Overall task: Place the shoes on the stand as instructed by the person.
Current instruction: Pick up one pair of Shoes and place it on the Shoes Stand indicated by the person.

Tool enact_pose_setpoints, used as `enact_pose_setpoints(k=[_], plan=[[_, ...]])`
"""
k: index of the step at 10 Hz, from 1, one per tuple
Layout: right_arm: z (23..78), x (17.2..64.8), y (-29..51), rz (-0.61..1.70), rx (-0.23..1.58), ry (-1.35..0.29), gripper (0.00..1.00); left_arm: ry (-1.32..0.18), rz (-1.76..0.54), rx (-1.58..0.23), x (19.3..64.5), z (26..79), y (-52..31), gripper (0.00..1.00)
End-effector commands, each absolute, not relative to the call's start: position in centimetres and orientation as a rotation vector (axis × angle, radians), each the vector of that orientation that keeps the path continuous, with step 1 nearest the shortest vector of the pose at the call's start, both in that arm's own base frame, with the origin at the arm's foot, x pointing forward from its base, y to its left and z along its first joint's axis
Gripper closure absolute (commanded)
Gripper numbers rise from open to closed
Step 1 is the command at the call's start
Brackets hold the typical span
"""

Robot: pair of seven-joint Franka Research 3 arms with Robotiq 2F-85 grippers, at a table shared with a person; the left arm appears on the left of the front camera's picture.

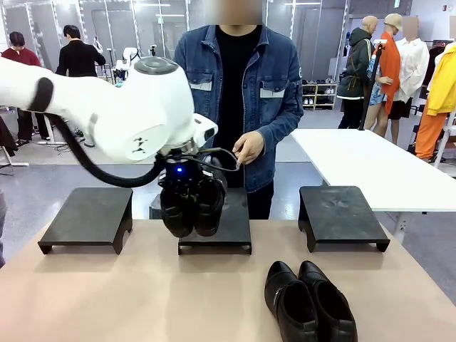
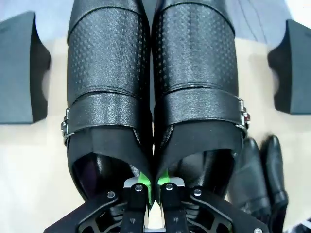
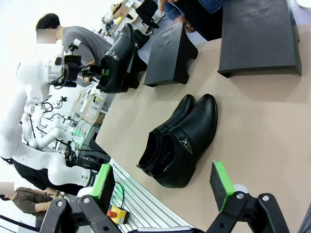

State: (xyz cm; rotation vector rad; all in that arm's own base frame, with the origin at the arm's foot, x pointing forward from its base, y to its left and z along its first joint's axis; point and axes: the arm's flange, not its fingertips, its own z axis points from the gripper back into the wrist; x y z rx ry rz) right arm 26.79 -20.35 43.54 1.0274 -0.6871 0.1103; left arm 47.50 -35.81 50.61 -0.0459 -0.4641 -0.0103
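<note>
1. Strapped pair (image 1: 192, 208) of glossy black dress shoes, held with toes pointing away over the near edge of the middle stand (image 1: 231, 231). Judged not yet set down; contact with the stand impossible to tell.
2. Left gripper (image 2: 153, 183), jaws pinching the two adjoining inner walls of that pair, one green-padded finger inside each shoe opening.
3. Second pair (image 1: 310, 305) of black dress shoes, side by side on the tan table (image 1: 107, 299), toward the robot's edge and to the right. Judged to be the remaining half of the task.
4. Right gripper (image 3: 161, 177), jaws spread wide and empty, aimed toward the second pair and apart from it.
5. Left stand (image 1: 85, 214) and right stand (image 1: 340, 214), both bare and open to the second pair.
6. Person (image 1: 242, 78) in a denim jacket directly behind the middle stand, one hand (image 1: 248, 147) just above its far edge and close to the arm's cable. Judged the main thing to keep clear of during lowering.
</note>
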Motion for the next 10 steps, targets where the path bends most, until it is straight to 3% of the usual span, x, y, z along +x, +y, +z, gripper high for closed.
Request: enact_pose_setpoints(k=[1,5,10], plan=[[43.5,26.8,-20.6,0.121,1.033,-0.707,0.00,-0.517,-0.007,-0.033,50.8,50.7,-39.0,0.93],[43.5,26.8,-20.6,0.121,1.033,-0.707,0.00,-0.547,0.002,-0.028,55.3,47.6,-41.6,0.93],[43.5,26.8,-20.6,0.121,1.033,-0.707,0.00,-0.525,0.006,-0.006,57.5,44.9,-41.8,0.93]])
